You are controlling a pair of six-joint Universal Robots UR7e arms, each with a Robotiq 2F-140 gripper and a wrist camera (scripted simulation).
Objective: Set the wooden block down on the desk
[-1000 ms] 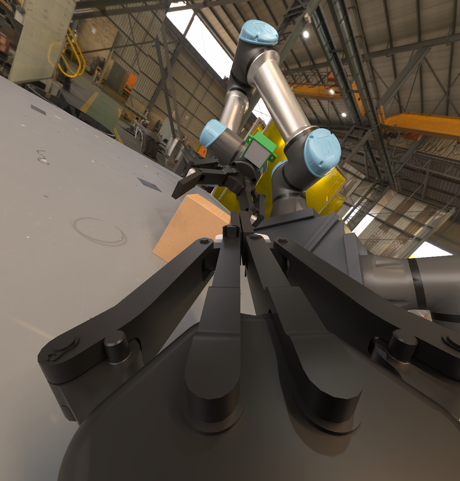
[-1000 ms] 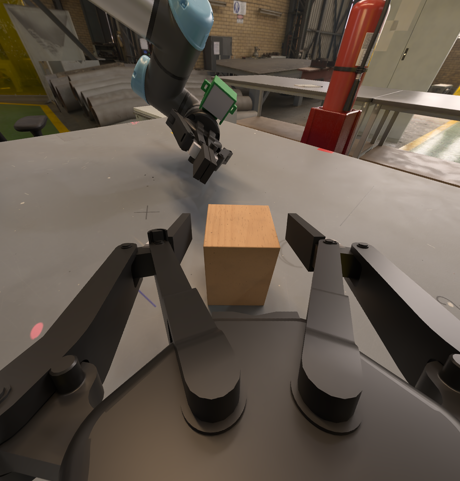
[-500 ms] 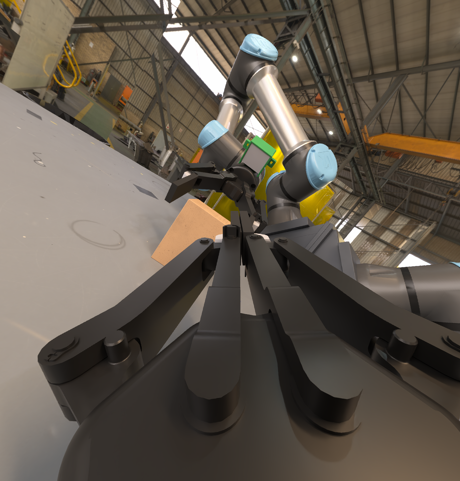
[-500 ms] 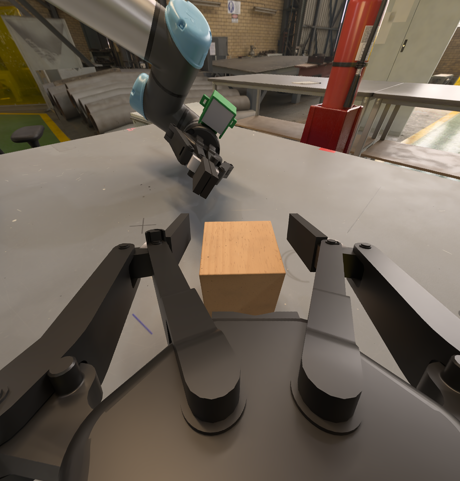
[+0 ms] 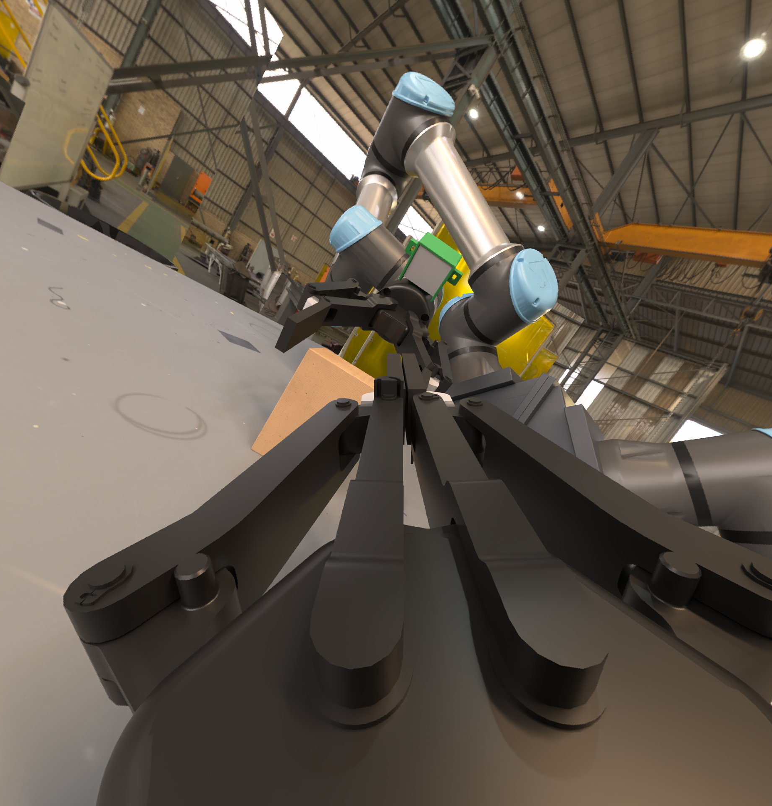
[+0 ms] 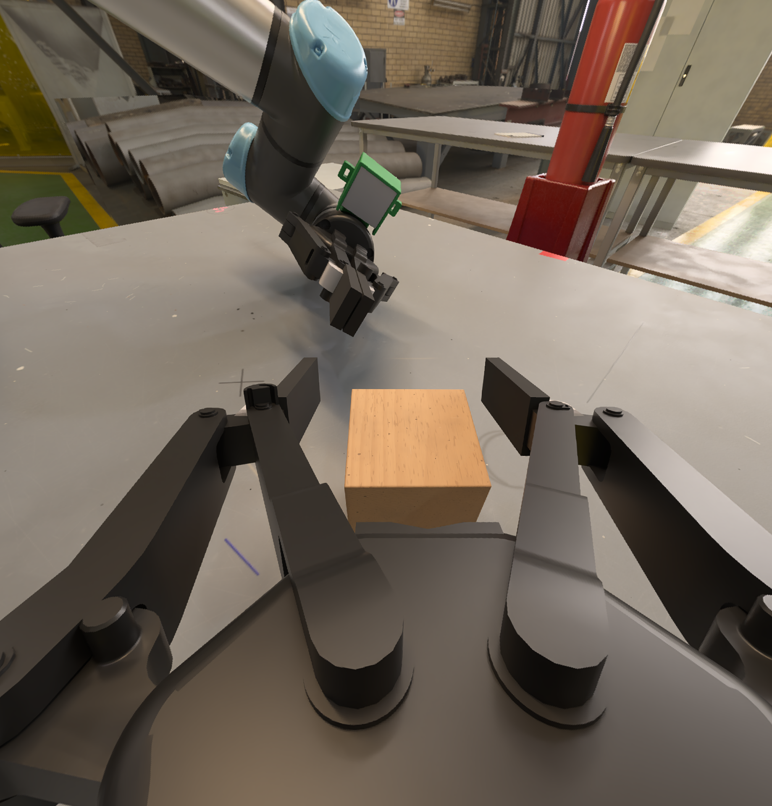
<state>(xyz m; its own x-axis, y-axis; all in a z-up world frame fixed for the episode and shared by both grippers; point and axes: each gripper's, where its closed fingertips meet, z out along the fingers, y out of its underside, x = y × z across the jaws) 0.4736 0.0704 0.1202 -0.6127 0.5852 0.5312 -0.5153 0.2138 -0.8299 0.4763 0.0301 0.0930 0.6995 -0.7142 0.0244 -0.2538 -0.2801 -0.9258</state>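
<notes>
Wooden block (image 6: 415,440) on desk (image 6: 113,314), right gripper (image 6: 401,403) fingers apart.

Factory hall or big workshop. Steel roof trusses (image 5: 637,144) and corrugated roof overhead, orange overhead crane beam (image 5: 689,244), brick walls (image 6: 423,48), long metal workbenches (image 6: 528,135), red pillar (image 6: 593,109), yellow floor lines (image 6: 720,218), rolled steel pipes (image 6: 157,152) stacked behind the grey desk (image 6: 113,314).

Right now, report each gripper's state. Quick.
Left gripper: shut, holding nothing.
Right gripper: open, fingers apart on either side of the wooden block, not touching it.
</notes>
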